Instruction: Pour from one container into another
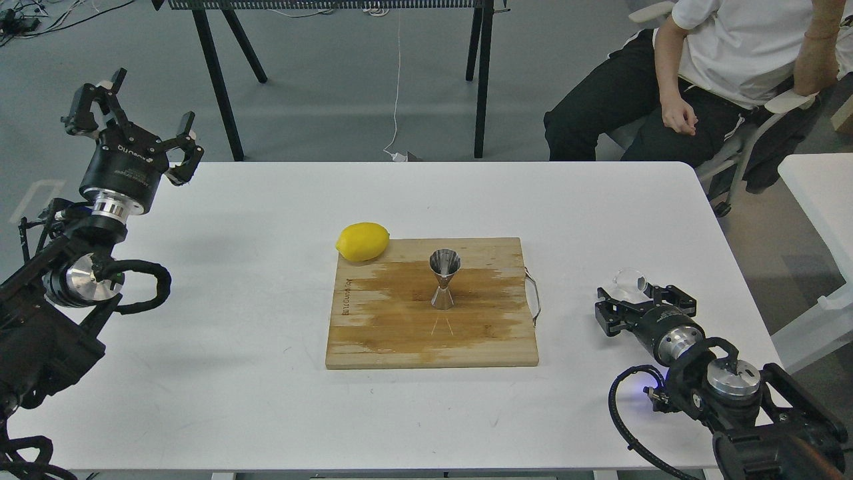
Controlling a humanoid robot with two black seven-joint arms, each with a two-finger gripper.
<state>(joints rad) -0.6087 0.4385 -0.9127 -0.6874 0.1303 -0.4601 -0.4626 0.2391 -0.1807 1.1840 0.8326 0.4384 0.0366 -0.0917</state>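
Observation:
The steel jigger [444, 278] stands upright near the middle of the wooden cutting board [400, 333]. The clear glass cup [629, 279] sits on the white table to the right of the board. My right gripper [633, 295] is low at the table and open; its fingers reach to either side of the cup's near side, and I cannot tell whether they touch it. My left gripper [143, 113] is raised at the far left, open and empty, far from both containers.
A yellow lemon [362, 241] lies at the board's back left corner. The board has a metal handle [534, 298] on its right side. A seated person [720, 73] is behind the table's far right corner. Another white table [823, 200] stands to the right.

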